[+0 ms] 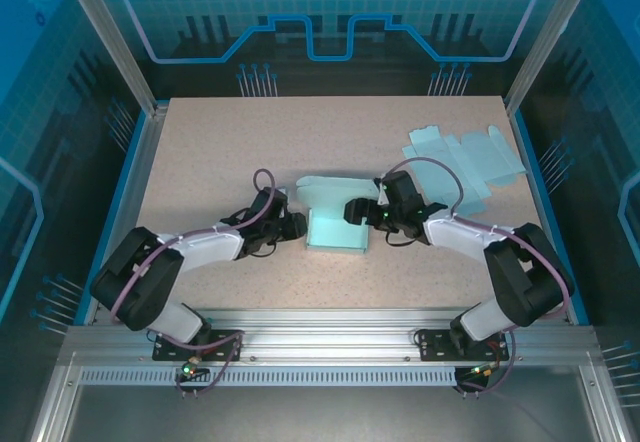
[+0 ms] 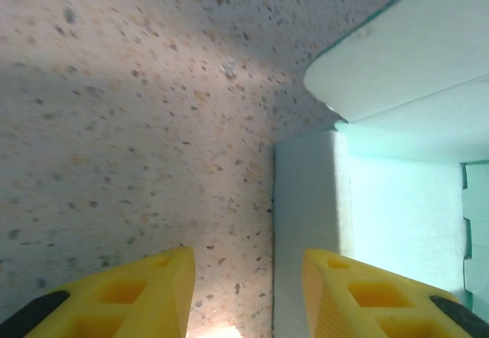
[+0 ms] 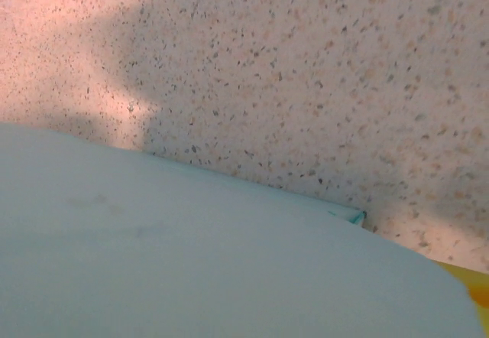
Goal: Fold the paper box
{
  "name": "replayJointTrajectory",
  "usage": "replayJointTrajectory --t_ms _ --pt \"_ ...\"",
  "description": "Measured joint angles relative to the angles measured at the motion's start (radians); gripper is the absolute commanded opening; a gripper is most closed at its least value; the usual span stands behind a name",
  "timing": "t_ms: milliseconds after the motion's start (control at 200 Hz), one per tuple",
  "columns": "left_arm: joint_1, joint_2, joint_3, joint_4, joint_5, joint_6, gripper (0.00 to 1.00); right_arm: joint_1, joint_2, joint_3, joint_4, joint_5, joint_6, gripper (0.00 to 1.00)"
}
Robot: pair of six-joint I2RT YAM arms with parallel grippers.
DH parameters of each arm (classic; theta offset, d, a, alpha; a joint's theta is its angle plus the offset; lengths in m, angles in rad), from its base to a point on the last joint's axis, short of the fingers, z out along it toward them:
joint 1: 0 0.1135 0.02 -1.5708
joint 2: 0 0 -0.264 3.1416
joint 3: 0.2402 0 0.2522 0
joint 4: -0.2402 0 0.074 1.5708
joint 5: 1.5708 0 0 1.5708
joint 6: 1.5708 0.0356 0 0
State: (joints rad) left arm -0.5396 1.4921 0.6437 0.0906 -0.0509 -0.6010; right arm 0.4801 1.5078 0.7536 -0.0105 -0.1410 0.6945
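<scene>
Paper box [image 1: 335, 230] open upward, long axis left-to-right

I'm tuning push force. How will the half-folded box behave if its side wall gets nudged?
Probably light: the box is thin paper, so it may slide on the table rather than fold. Its upright wall has a free top edge, so it would likely flex inward.
</scene>
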Motion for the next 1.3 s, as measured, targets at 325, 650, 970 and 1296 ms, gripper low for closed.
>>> replayJointTrajectory --t_ms 325,650,970,1296 --pt "0.010 -0.200 -0.037 -0.055 -0.121 0.156 0.53 -0.020 -0.145 0.019 -0.188 0.036 -0.160 0.93" --pt "0.080 -0.326 -0.062 0.057 -0.056 0.538 0.54 -0.043 -0.387 0.086 -0.366 0.183 -0.307 0.87" --pt "0.089 -0.121 0.079 0.076 0.083 0.752 0.56 -0.043 -0.354 0.157 -0.435 0.184 -0.452 0.81" --pt "0.119 0.004 0.177 0.073 0.176 0.792 0.58 -0.049 -0.250 0.158 -0.385 0.130 -0.562 0.78"
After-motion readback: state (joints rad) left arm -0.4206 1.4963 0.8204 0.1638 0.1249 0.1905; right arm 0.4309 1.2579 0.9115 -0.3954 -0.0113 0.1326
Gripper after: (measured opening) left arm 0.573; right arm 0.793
